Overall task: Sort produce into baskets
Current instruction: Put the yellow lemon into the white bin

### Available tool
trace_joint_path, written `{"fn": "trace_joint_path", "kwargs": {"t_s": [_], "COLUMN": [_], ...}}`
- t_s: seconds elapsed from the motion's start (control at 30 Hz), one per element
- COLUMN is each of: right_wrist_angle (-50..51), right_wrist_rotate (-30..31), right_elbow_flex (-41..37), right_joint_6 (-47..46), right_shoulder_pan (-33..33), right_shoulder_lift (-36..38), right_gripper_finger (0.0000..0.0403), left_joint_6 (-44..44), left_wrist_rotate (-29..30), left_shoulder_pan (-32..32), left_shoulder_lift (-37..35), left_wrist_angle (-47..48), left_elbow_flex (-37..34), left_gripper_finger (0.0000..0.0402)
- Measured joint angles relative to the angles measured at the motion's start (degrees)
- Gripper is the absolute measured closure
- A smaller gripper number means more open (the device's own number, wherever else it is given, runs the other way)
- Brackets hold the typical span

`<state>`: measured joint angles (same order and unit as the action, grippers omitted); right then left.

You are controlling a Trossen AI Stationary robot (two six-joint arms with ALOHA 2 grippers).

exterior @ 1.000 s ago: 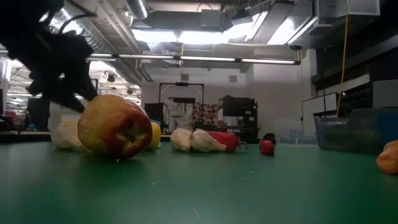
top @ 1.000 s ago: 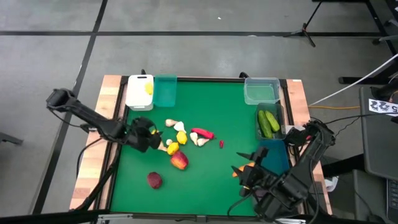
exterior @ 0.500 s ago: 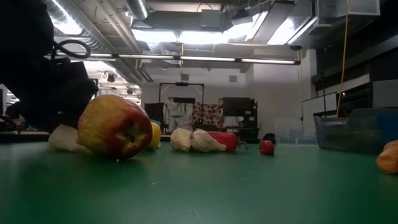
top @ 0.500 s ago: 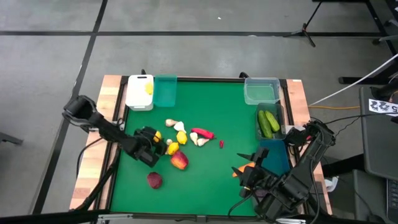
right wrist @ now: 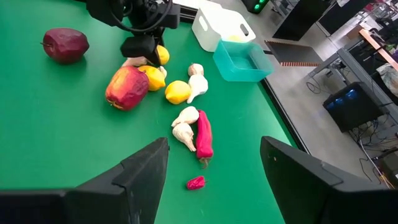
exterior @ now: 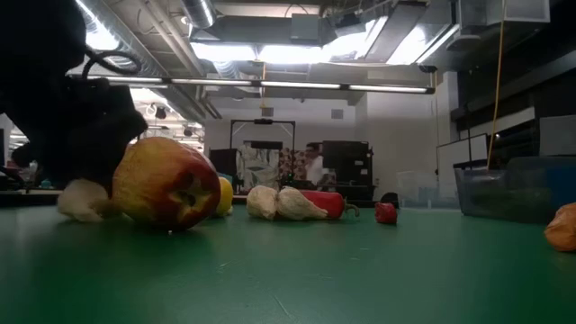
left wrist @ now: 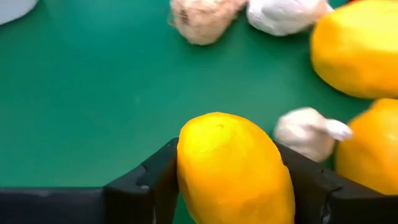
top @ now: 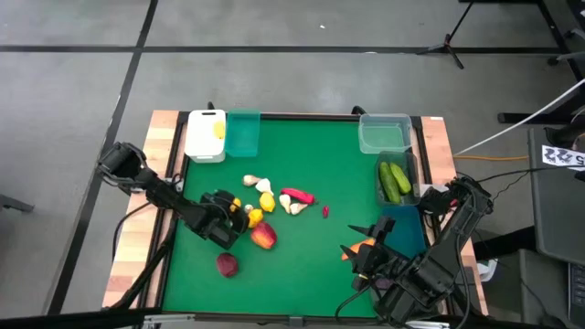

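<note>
Between my left gripper's (left wrist: pixel 229 186) jaws, a yellow lemon (left wrist: pixel 233 168) sitting clamped on the green mat (left wrist: pixel 93 93), garlic bulb (left wrist: pixel 308 132) lying just beyond, right gripper (right wrist: pixel 214 174) waiting open, nothing between its jaws.

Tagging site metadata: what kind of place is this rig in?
Likely an indoor robotics lab or workshop: exposed ceiling ducts and strip lights, equipment racks behind the green table, concrete floor.
</note>
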<state>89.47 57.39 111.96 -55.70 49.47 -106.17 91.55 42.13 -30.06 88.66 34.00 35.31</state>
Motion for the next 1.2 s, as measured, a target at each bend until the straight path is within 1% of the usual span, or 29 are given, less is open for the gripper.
{"fn": "trace_joint_path", "kwargs": {"t_s": [0.13,0.27,0.47,0.63,0.77,0.8,0.87,0.93,1.0,1.1,1.2], "right_wrist_angle": [0.0,0.0,0.0,0.0,0.1,0.2,0.4,0.5,0.5,0.5,0.2], "right_wrist_rotate": [0.0,0.0,0.0,0.0,0.8,2.5,7.8,13.1,17.1,18.6,19.1], "right_elbow_flex": [0.0,0.0,0.0,0.0,0.0,0.0,0.0,0.0,0.0,0.0,-0.6], "right_joint_6": [0.0,0.0,0.0,0.0,0.0,-0.1,-1.2,-2.4,-3.1,-4.4,-5.2], "right_shoulder_pan": [0.0,0.0,0.0,0.0,0.0,0.0,0.0,0.0,0.0,0.0,-0.1], "right_shoulder_lift": [0.0,0.0,0.0,0.0,0.0,0.0,0.0,0.0,0.0,0.0,0.0], "right_gripper_finger": [0.0146,0.0146,0.0146,0.0146,0.0146,0.0146,0.0146,0.0146,0.0146,0.0146,0.0146], "left_joint_6": [-1.9,-4.6,-11.6,-17.7,-25.8,-28.2,-33.9,-41.2,-49.5,-62.6,-70.7], "left_wrist_rotate": [0.3,1.8,4.9,8.3,9.4,9.5,9.6,9.5,9.4,8.4,5.2], "left_shoulder_pan": [0.9,3.2,7.2,9.1,10.1,10.3,10.4,10.2,9.6,8.4,7.5], "left_shoulder_lift": [0.0,0.0,0.0,-0.1,-0.1,-0.1,-0.1,-0.7,-1.8,-4.1,-6.1], "left_wrist_angle": [0.3,4.1,9.4,8.1,2.5,0.4,-5.0,-12.1,-21.3,-33.3,-40.3], "left_elbow_flex": [1.8,4.6,9.7,13.0,15.8,16.7,18.4,19.6,20.3,20.3,20.3], "left_gripper_finger": [0.0197,0.0183,0.0180,0.0179,0.0179,0.0178,0.0178,0.0178,0.0178,0.0178,0.0178]}}
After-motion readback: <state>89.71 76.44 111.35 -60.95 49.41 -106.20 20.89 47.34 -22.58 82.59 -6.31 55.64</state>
